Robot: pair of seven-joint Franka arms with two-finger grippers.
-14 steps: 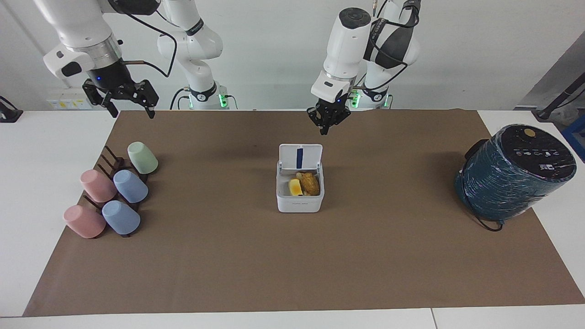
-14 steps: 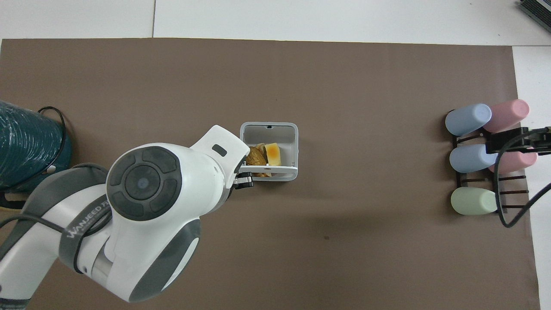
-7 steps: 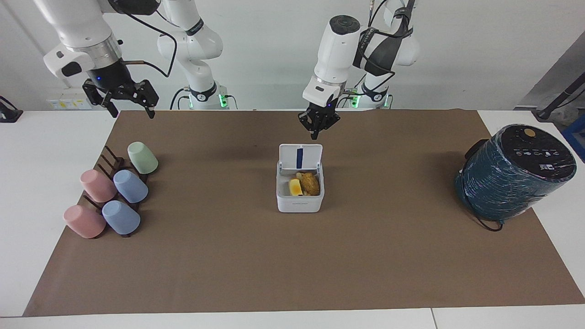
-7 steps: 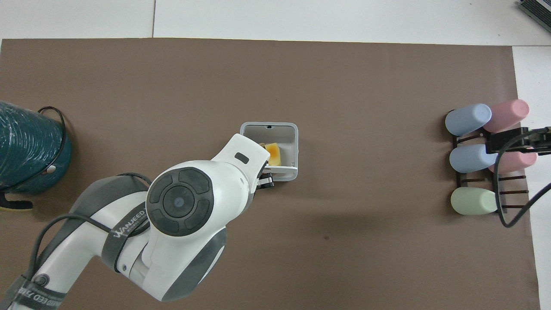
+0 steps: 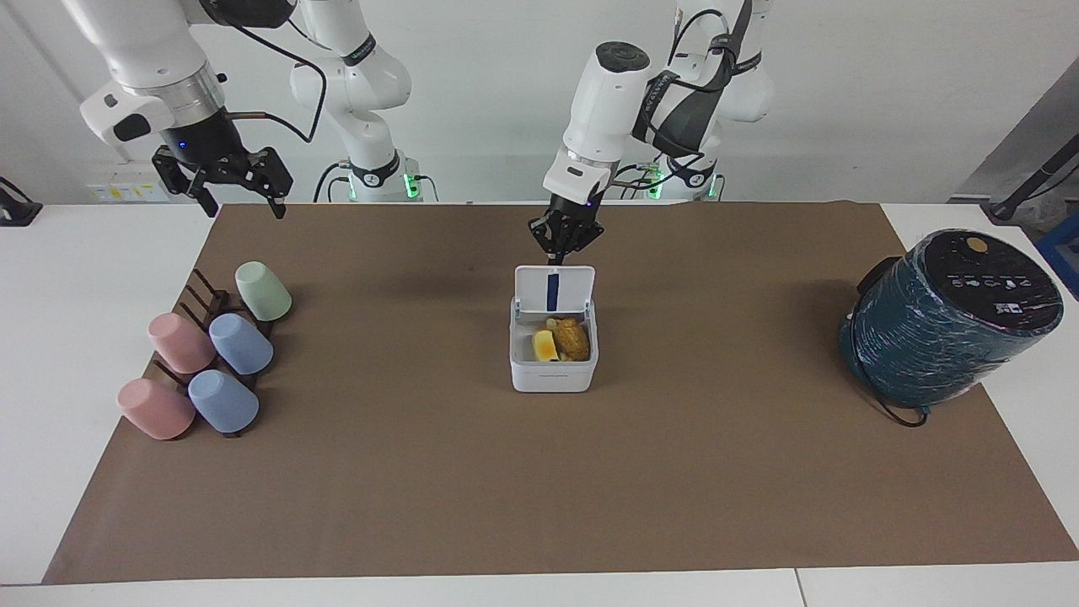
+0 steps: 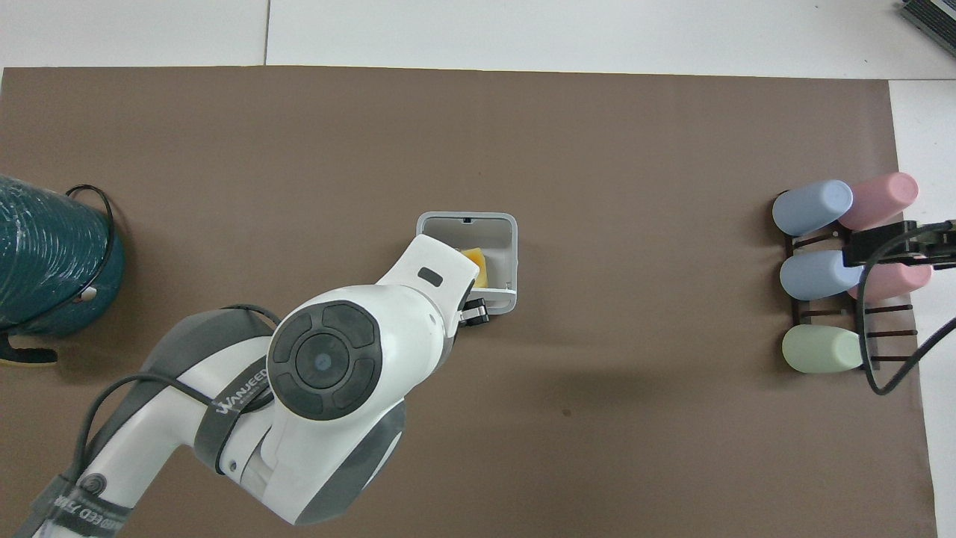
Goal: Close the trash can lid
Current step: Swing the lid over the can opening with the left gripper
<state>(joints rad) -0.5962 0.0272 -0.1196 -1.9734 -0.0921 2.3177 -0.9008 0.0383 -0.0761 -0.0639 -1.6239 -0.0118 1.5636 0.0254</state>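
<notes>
The white trash can [image 5: 552,371] stands at the middle of the brown mat, with a yellow piece and a brown piece inside. Its lid [image 5: 554,291] stands upright on the side nearer to the robots, blue stripe facing away from them. My left gripper [image 5: 558,255] points down, shut, just over the lid's top edge. In the overhead view the left arm covers part of the can [image 6: 514,246] and the lid [image 6: 499,300] shows edge-on. My right gripper [image 5: 243,209] is open and empty, waiting over the mat's corner near the cup rack.
A dark teal cylindrical appliance [image 5: 948,316] with a cord stands at the left arm's end of the mat. A dark rack with several pastel cups [image 5: 211,354] lies at the right arm's end; it also shows in the overhead view [image 6: 821,273].
My left gripper has moved toward the right arm's end and down, from beside the lid to just over its top edge. The lid and the right arm have not moved.
</notes>
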